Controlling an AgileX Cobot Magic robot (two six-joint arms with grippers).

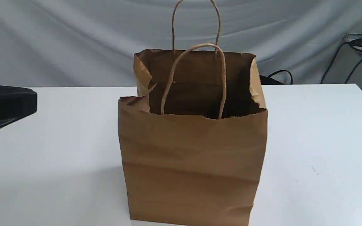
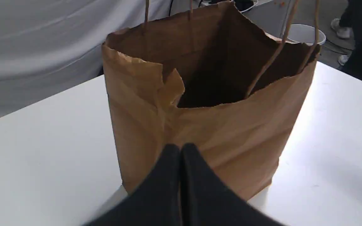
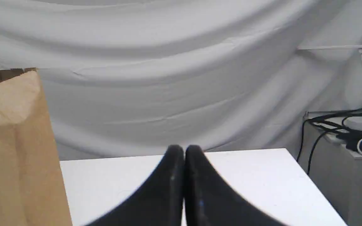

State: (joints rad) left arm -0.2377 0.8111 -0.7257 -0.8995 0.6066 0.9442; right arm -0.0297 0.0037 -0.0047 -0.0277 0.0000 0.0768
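Left wrist view shows the left gripper (image 2: 181,149) with its jaws pressed together and empty, well above the table and off to the left of the paper bag (image 2: 231,131), not touching it. The bag stands upright and open in the middle of the white table (image 2: 42,141), with its two cord handles (image 1: 200,45) raised. The right gripper (image 3: 184,150) is also closed on nothing, over the table and off to the bag's side.

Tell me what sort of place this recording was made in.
Probably a robot lab or recording booth: a white table backed by a draped grey sheet, a paper bag standing on it, and black cables at the side.
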